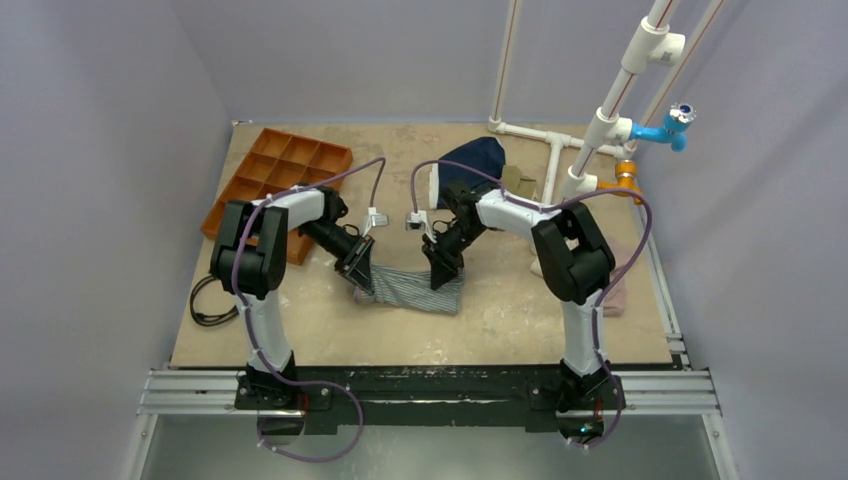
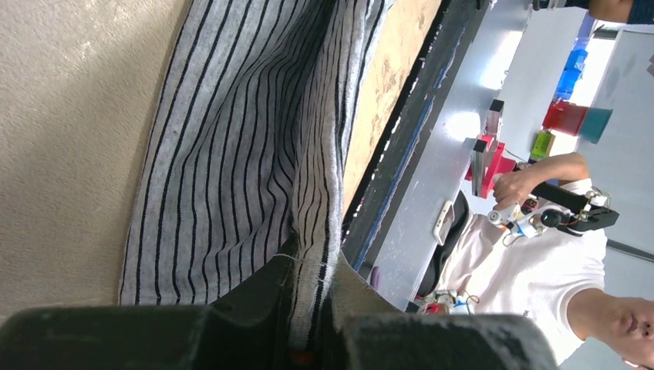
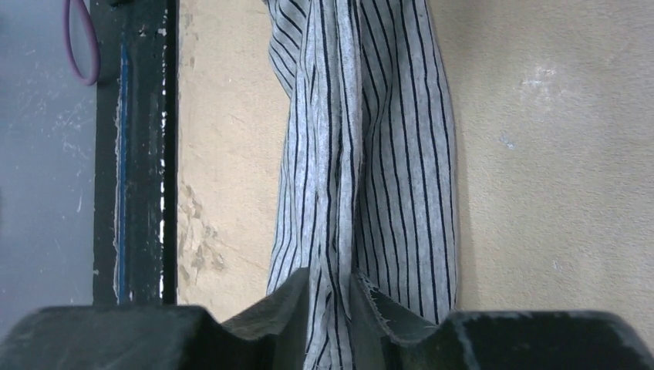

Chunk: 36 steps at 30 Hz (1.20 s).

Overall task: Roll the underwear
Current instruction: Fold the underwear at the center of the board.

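Note:
The underwear (image 1: 418, 289), grey-and-white striped cloth, lies in the middle of the table between my two grippers. My left gripper (image 1: 362, 268) is shut on its left edge; in the left wrist view a fold of the striped cloth (image 2: 231, 154) is pinched between the jaws of that gripper (image 2: 312, 308). My right gripper (image 1: 443, 270) is shut on its right upper edge; in the right wrist view the cloth (image 3: 370, 154) runs up from that gripper (image 3: 332, 308) toward my left gripper.
An orange compartment tray (image 1: 278, 180) stands at the back left. A navy garment (image 1: 478, 160) with an olive-tan one (image 1: 518, 180) lies at the back centre. White pipes (image 1: 600, 120) rise at the back right. A black cable (image 1: 208, 305) lies at the left edge.

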Each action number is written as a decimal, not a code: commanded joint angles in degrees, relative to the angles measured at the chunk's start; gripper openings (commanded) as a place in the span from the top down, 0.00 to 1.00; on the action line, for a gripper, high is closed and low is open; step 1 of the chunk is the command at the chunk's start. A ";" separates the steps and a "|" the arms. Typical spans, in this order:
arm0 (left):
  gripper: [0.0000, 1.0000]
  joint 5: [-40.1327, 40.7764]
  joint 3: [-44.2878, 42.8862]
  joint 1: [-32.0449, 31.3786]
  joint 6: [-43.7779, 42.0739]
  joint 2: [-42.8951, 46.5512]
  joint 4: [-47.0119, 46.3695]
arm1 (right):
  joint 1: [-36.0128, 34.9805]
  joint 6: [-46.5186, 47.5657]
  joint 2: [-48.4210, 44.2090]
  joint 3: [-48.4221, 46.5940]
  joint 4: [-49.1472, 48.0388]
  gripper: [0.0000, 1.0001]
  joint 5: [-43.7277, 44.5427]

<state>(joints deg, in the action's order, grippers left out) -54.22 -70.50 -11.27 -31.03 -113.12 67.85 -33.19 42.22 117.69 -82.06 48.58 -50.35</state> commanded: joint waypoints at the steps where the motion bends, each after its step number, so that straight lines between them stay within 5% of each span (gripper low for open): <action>1: 1.00 -0.65 0.14 0.20 -0.20 2.60 -0.72 | 0.28 1.81 -2.79 -0.58 2.09 0.80 0.52; 13: 1.00 2.18 0.43 0.19 1.76 3.38 -1.74 | 0.41 0.87 -2.11 -7.19 7.14 0.99 4.73; 36: 1.00 8.78 -1.68 0.19 6.92 0.00 -1.41 | -1.00 -4.90 5.52 -17.26 8.10 1.00 18.39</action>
<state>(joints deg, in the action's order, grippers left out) -46.48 -70.30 -11.27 -24.80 -112.20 65.84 -34.26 38.22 123.20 -97.54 56.73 -35.40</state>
